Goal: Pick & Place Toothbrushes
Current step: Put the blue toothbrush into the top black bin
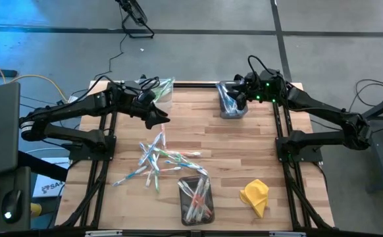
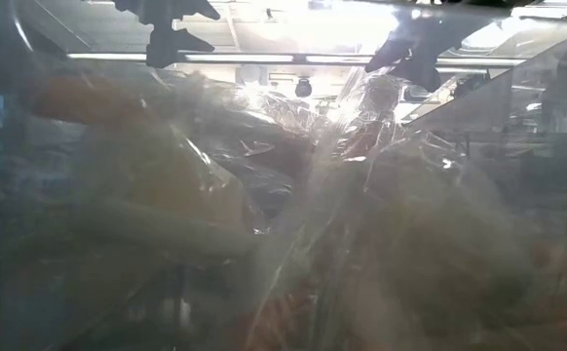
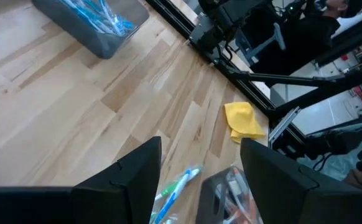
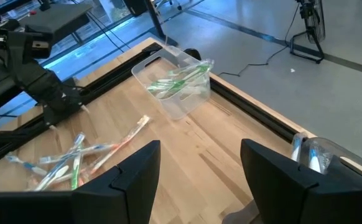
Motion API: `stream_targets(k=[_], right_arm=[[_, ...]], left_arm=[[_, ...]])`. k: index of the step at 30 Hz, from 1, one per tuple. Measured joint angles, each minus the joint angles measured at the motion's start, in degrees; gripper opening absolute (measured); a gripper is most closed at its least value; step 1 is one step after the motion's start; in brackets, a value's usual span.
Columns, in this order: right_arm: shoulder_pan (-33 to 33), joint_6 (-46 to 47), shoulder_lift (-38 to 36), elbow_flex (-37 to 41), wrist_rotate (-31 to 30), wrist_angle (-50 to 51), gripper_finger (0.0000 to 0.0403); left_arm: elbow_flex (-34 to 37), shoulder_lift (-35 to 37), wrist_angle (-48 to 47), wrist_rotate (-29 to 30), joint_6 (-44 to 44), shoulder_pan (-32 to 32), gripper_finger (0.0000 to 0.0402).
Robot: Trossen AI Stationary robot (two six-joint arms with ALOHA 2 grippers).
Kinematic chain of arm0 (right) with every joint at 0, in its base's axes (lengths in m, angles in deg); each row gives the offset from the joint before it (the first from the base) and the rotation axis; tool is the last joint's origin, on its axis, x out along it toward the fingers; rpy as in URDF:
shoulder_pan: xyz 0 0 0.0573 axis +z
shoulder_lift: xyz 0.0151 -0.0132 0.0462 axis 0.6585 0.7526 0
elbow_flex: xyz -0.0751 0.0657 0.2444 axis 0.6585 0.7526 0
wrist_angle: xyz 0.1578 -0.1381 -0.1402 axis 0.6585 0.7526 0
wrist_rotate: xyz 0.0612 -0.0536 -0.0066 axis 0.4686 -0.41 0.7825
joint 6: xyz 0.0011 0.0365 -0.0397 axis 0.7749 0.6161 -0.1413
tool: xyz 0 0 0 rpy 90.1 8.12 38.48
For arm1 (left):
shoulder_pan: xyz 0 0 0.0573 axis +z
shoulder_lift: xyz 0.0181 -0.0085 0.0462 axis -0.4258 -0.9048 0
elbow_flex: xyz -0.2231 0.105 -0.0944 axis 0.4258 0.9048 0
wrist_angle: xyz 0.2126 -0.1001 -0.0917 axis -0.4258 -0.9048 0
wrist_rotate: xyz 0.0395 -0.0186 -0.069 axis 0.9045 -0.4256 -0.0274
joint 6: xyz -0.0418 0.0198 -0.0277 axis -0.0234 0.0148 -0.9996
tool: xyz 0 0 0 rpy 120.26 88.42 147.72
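Note:
Loose toothbrushes (image 1: 157,159), thin white sticks with green, blue or pink-red accents, lie in a heap on the wooden table left of centre; the right wrist view shows the toothbrushes (image 4: 75,160) too. My left gripper (image 1: 157,118) hangs open above the table, just beyond the heap toward the far edge. In its wrist view my left gripper (image 3: 199,152) has nothing between the fingers. My right gripper (image 1: 236,100) hovers open over the grey bin at the far edge. My right gripper (image 4: 199,152) is also empty in its wrist view.
A clear bin (image 4: 175,84) with green toothbrushes stands far left. The grey bin (image 3: 94,22) at far centre holds blue ones. A dark bin (image 1: 197,197) with pink-red ones sits at the near edge, with a yellow cloth (image 1: 256,196) to its right. Crinkled clear film fills the low view.

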Motion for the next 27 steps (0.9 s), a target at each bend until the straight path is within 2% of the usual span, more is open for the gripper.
stream_targets(k=[8,16,27], right_arm=[[0.0,0.0,0.0,0.0,0.0,0.0,0.0215],[0.0,0.0,0.0,0.0,0.1,0.0,0.0215],[0.0,0.0,0.0,0.0,0.1,0.0,0.0215]], left_arm=[[0.0,-0.5,1.4,4.2,0.0,0.0,0.0216],[0.0,-0.5,1.4,2.0,-0.5,0.0,0.0216],[0.0,-0.5,1.4,2.5,-2.0,0.0,0.0216]])
